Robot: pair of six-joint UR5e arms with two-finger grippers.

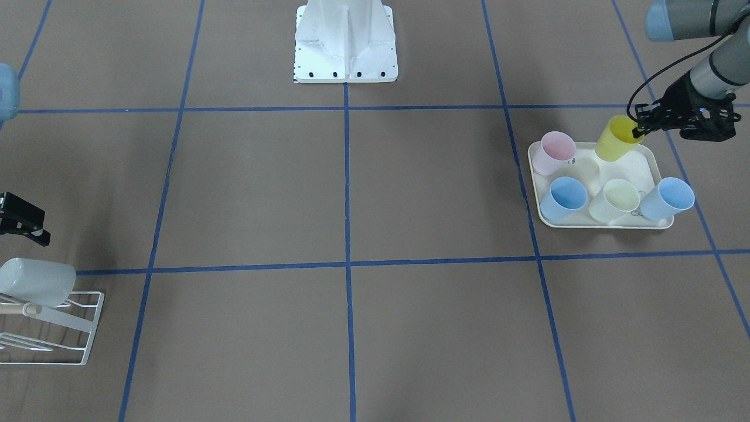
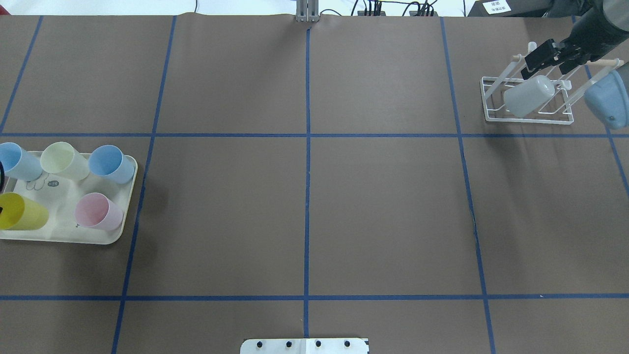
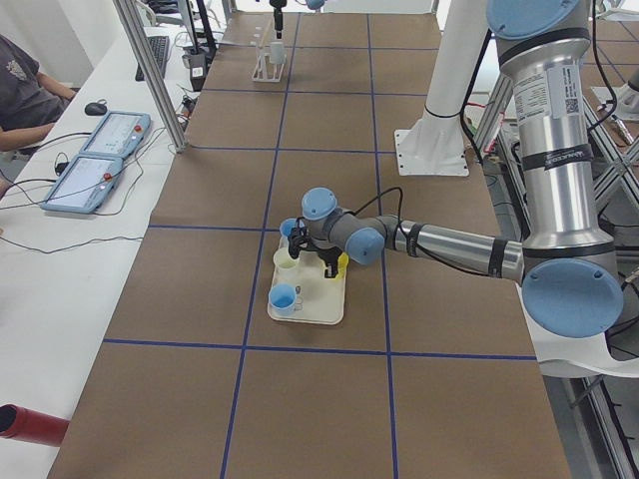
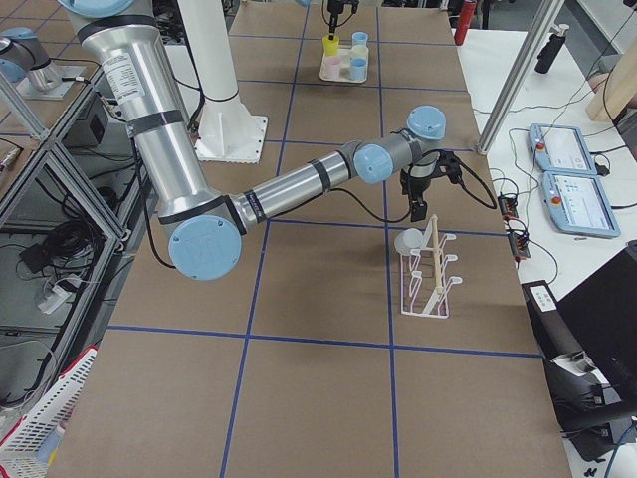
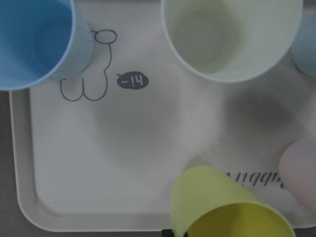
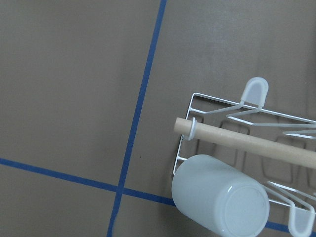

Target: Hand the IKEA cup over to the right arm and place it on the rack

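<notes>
- The left pincer [image 1: 640, 128] is clamped on the rim of a yellow cup [image 1: 614, 142].
- The yellow cup is tilted over the robot-side edge of a cream tray [image 1: 586, 171]; whether its base touches the tray is unclear.
- Pink [image 1: 556, 153], pale green [image 1: 615, 200] and two blue cups sit on the same tray.
- The right pincer [image 2: 543, 58] hangs above the rack [image 6: 237, 138], holding nothing; its jaws stand wide open.
- A white cup [image 2: 528, 96] sits on the rack, tilted, just below the wooden bar.
</notes>
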